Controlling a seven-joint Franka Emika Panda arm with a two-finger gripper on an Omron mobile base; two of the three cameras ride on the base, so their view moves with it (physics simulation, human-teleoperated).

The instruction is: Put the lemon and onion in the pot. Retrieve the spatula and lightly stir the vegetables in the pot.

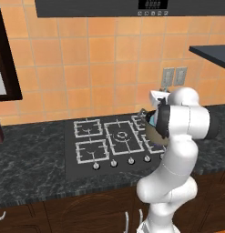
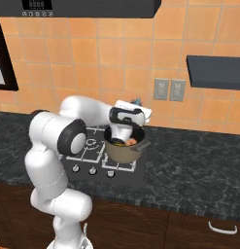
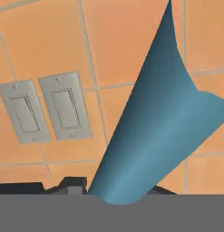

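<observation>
**While pinched above the pot, best treated as light, stiff and slick**

Gripper pressed nearly together on the spatula, blue body rising straight out from between the dark fingertips. Sits up at the hand, just above the pot at the right side of the hob, clear of the rim.

Handling, as a judgement:
- Slim and smooth-skinned, so probably light and rigid, with little bend under a gentle stir.
- Glossy surface likely to pivot or slip in a two-point pinch, so keep firm pressure and move slowly.
- Best hold well up the handle, leaving the far end free to reach the pot's floor. Cannot tell which end is in the pinch: flares wide away from the fingertips, but closeness to the lens may exaggerate that.

Direction: long axis in line with the hand, aimed up at the orange tiled wall beside the two switch plates. From the right base view, small blue tip poking out above the white hand, away from the pot. Needs tipping downward before any stirring. Onion visible inside the pot, with a yellowish patch beside it, probably the lemon.
</observation>
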